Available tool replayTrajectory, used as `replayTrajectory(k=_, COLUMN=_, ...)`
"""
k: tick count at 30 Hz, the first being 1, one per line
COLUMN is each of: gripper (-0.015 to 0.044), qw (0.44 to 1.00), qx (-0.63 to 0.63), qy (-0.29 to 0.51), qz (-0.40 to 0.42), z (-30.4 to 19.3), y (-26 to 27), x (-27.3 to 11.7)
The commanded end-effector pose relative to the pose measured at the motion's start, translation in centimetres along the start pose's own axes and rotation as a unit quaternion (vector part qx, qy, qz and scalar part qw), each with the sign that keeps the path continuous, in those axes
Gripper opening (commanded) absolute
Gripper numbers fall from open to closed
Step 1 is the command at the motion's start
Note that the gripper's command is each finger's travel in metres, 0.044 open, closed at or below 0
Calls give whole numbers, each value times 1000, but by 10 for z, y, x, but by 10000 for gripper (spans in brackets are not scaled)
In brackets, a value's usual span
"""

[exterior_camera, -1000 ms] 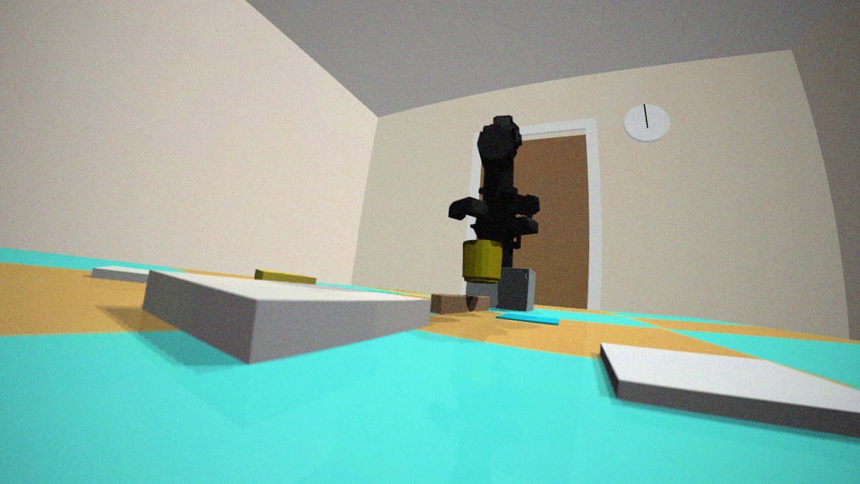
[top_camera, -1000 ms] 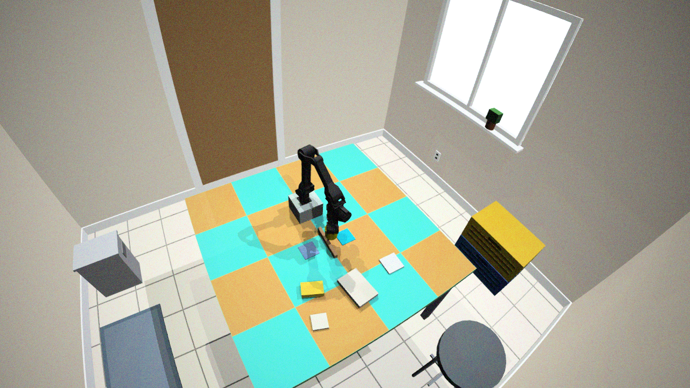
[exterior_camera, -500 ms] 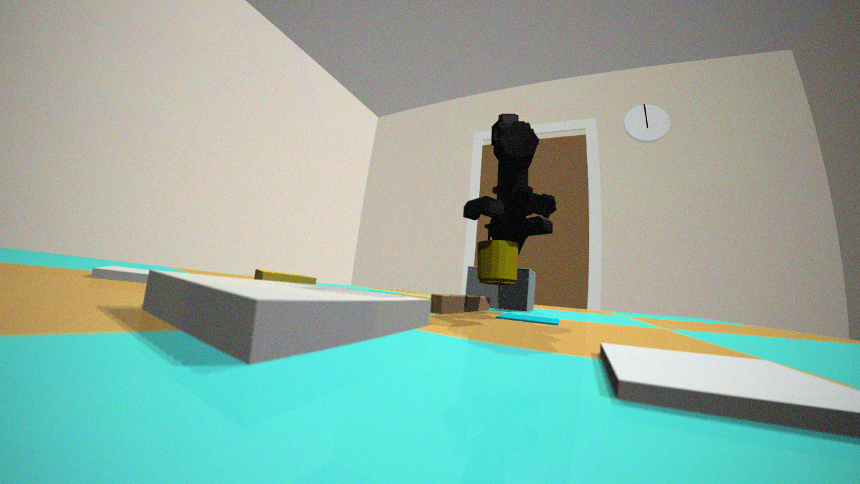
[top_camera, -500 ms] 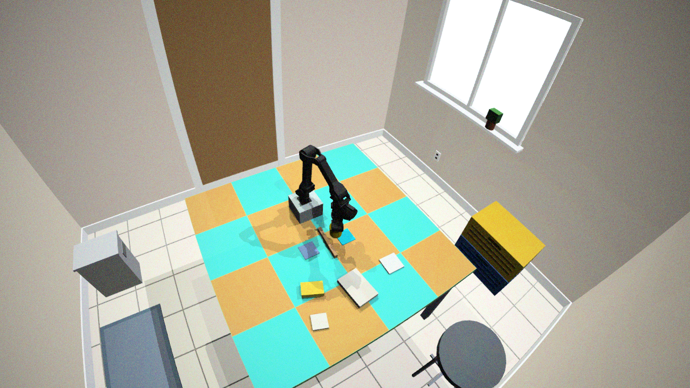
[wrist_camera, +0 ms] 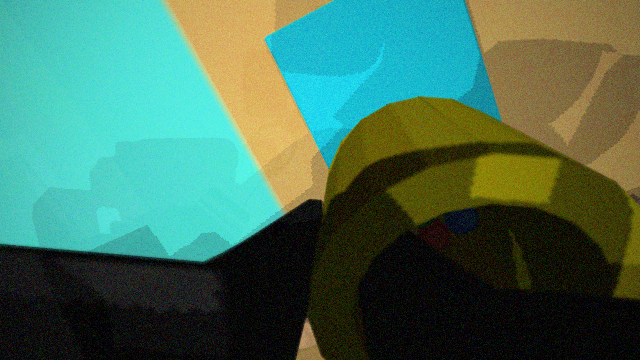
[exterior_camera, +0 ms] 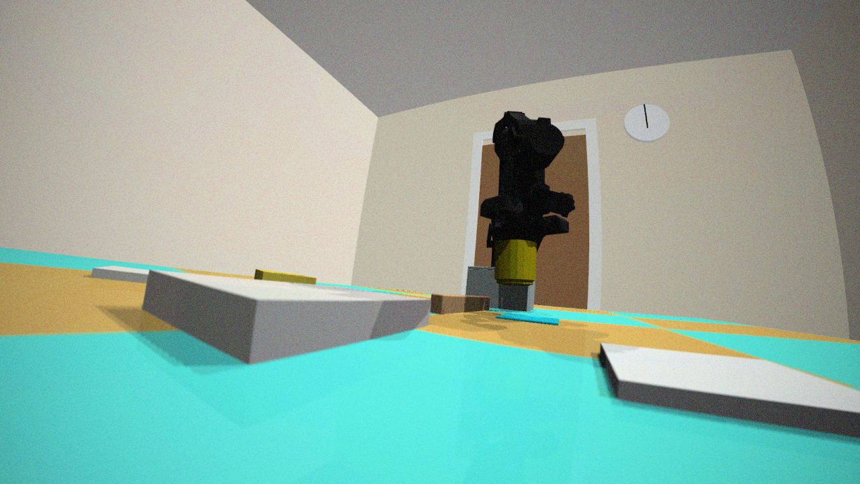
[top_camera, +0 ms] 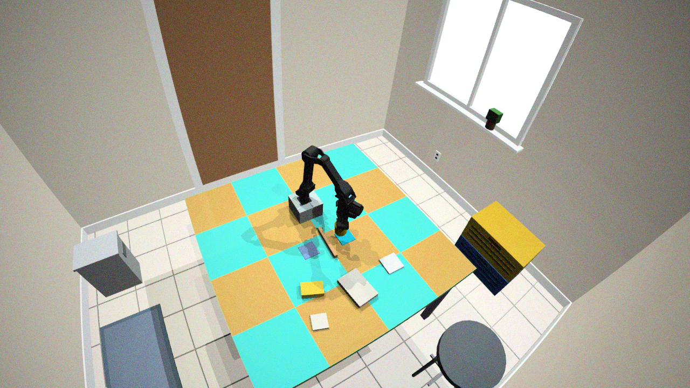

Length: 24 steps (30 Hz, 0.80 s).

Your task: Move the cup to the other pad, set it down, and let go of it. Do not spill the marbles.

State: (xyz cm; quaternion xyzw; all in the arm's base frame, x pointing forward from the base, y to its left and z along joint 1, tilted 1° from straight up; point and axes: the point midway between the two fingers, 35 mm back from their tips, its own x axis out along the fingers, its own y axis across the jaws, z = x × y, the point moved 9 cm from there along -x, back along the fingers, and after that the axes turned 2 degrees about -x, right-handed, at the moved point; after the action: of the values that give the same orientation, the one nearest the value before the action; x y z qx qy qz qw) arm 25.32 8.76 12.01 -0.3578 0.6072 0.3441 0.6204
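The yellow cup [top_camera: 340, 231] [exterior_camera: 515, 263] [wrist_camera: 425, 120] is upright in the air, above the table and over or beside the near edge of the bright blue pad [top_camera: 348, 239] [exterior_camera: 541, 320] [wrist_camera: 350, 42]. My gripper [top_camera: 342, 224] [exterior_camera: 516, 240] [wrist_camera: 339, 216] is shut on the cup's wall, with one finger inside the cup and one outside. A red marble [wrist_camera: 434, 234] and a blue marble [wrist_camera: 462, 221] show dimly inside the cup; the finger hides part of its inside. The purple-blue pad [top_camera: 308, 249] lies bare on the table.
A low wooden bar [top_camera: 328, 242] [exterior_camera: 459, 304] lies between the two pads. A thick grey slab [top_camera: 357, 288] [exterior_camera: 336, 325], a yellow block [top_camera: 312, 288] [exterior_camera: 285, 277] and two white tiles, one to the right [top_camera: 391, 263] [exterior_camera: 721, 376] and one nearer the front [top_camera: 319, 321] [exterior_camera: 120, 273], lie farther from the arm's base.
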Motion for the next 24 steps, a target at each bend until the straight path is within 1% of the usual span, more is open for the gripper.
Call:
replayTrajectory(k=1, gripper=0, qw=1000, qx=3, qy=-1, qz=-4, z=9, y=2, x=-3)
replayTrajectory(k=12, gripper=0, qw=1000, qx=3, qy=-2, qz=-4, z=28, y=10, x=-3)
replayTrajectory(k=24, gripper=0, qw=1000, qx=3, qy=-2, qz=-4, z=29, y=10, x=15)
